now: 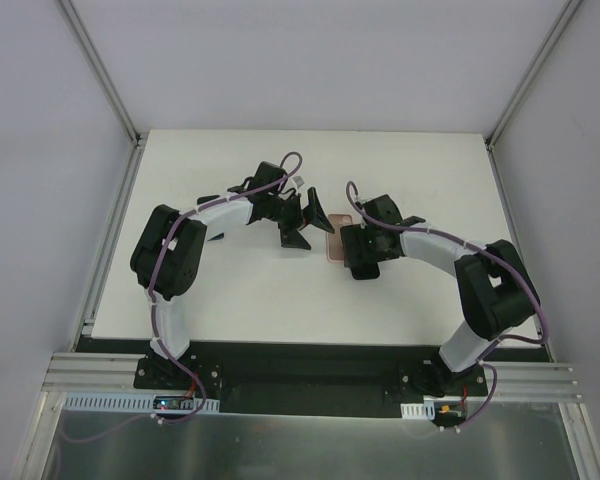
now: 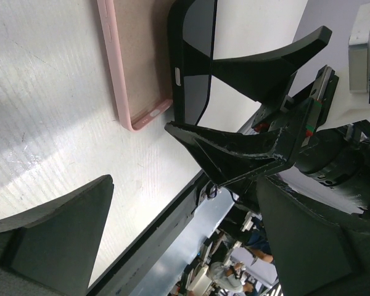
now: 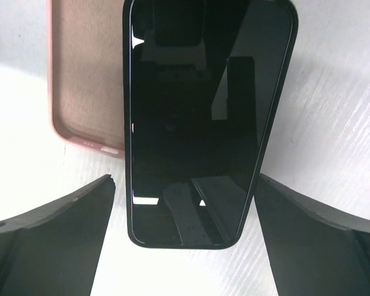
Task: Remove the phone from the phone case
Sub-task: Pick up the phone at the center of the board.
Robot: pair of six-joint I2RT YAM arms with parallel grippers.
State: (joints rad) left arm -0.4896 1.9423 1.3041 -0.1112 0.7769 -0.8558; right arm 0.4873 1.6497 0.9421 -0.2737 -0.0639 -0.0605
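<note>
Starting at the right pincer (image 3: 185, 179): released, fingers splayed wide and gripping nothing, one to each side of the phone (image 3: 194, 123). Directly beneath, that phone: black, glossy, face up on the white tabletop (image 3: 333, 123), fully out of the phone case (image 3: 86, 80). Just beside it, the salmon-pink shell, hollow side up and empty, one long edge touching or slightly under the phone; impossible to tell which.

Across from there, the left pincer (image 2: 184, 182): likewise released and empty, held raised and turned sideways, pointed at the long side of the case, near it but apart.

Likely reasons for this layout: with phone and shell lying separately, the pulling-apart apparently done. Open fingers straddling the phone more in keeping with a coming grasp than with letting go or standing by. The left pincer's spot at the case's long side well suited to bracing the shell against sliding.

Outward to the limbs: left arm (image 1: 170, 250) and right arm (image 1: 490, 290) rising from bases at the near edge, elbows bowed outward, forearms angled inward, wrists almost meeting over mid-tabletop. Right wrist tipped downward above the phone; left wrist closer to level, raised over the surface.
</note>
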